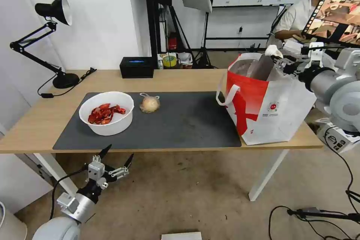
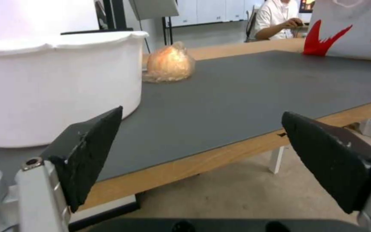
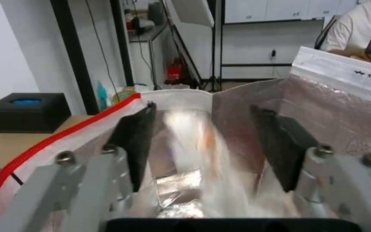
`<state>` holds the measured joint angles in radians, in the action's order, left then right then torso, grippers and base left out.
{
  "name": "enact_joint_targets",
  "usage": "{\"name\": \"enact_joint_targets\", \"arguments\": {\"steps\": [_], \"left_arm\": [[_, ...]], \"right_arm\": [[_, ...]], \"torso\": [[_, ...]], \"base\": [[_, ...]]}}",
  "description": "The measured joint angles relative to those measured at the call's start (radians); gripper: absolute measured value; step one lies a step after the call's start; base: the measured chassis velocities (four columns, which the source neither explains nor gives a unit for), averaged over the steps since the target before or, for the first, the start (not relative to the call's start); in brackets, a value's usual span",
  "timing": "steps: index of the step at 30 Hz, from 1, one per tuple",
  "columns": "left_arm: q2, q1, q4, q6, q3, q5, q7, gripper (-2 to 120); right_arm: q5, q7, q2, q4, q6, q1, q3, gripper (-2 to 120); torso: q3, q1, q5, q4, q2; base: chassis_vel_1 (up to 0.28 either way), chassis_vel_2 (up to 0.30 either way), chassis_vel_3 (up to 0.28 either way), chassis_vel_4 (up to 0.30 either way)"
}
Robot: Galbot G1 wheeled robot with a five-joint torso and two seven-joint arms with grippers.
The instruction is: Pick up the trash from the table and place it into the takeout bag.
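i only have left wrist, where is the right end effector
Observer: The right end effector is over the open mouth of the takeout bag, fingers apart.
Operator: whats in the bowl, i just see its side
Observer: Red crayfish shells lie in the white bowl.
Operator: anything inside the bag
Observer: The right wrist view shows a blurred whitish shape against the foil lining; I cannot tell what it is.

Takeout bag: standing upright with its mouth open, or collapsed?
Upright and open: the takeout bag stands boxy on the table, foil lining exposed, right gripper open over its mouth.
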<state>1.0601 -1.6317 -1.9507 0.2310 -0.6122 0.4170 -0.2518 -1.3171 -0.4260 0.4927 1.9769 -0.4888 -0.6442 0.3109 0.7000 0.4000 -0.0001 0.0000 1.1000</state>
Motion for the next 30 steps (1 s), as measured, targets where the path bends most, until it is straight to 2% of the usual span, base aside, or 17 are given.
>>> {"name": "enact_joint_targets", "arguments": {"steps": [4,7,8,10,12,16,23,25,30], "left_arm": [[0.0,0.002,-0.002,0.0,0.0,0.001,0.0,100],[-0.005,0.003,-0.006,0.0,-0.003,0.004,0.0,100],[-0.005,0.003,-0.006,0.0,-0.003,0.004,0.0,100],[-0.01,0.005,-0.008,0.0,-0.005,0.008,0.0,100],[-0.011,0.006,-0.008,0.0,-0.006,0.009,0.0,100],[-0.014,0.009,-0.013,-0.001,-0.006,0.011,0.001,100],[-0.011,0.014,-0.016,-0.003,-0.005,0.014,0.004,100],[-0.003,0.012,-0.018,-0.003,-0.009,0.015,0.004,100],[0.004,0.004,-0.022,0.0,-0.022,0.017,0.004,100]], "right_arm": [[0.0,0.001,-0.002,0.0,-0.001,0.001,-0.001,67],[0.0,0.004,-0.001,0.0,-0.002,-0.002,-0.002,85],[0.0,0.004,-0.001,0.0,-0.002,-0.002,-0.002,85],[0.0,0.012,0.003,0.0,-0.001,-0.003,-0.002,95],[0.0,0.022,0.006,0.0,0.004,-0.003,-0.002,97],[-0.02,0.092,0.015,0.013,0.069,-0.002,-0.002,100],[-0.047,0.217,0.021,0.107,0.142,-0.059,0.014,100],[-0.032,0.277,0.027,0.177,0.172,-0.156,0.06,100],[0.029,0.336,0.044,0.263,0.208,-0.292,0.12,100]], "torso": [[0.0,0.0,0.0,0.0,0.0],[0.0,0.0,0.0001,-0.0001,0.0],[0.0,0.0,0.0001,-0.0001,0.0],[0.0,0.0,0.0,-0.0001,0.0],[0.0,0.0,0.0001,0.0,0.0],[0.0,0.0,0.0001,-0.0001,0.0],[0.0,0.0,-0.0002,0.0002,0.0],[0.0,0.0,0.0001,0.0,0.0],[0.0,0.0,-0.0001,-0.0002,0.0]], "base": [[0.0,0.0,0.0,0.0],[0.0,0.0,0.0,0.0],[0.0,0.0,0.0,0.0],[0.0,0.0,0.0,0.0],[0.0,0.0,0.0,0.0],[0.0,0.0,0.0,0.0],[0.0,0.0,0.0,0.0],[0.0,0.0,0.0,0.0],[0.0,0.0,0.0,0.0]]}}
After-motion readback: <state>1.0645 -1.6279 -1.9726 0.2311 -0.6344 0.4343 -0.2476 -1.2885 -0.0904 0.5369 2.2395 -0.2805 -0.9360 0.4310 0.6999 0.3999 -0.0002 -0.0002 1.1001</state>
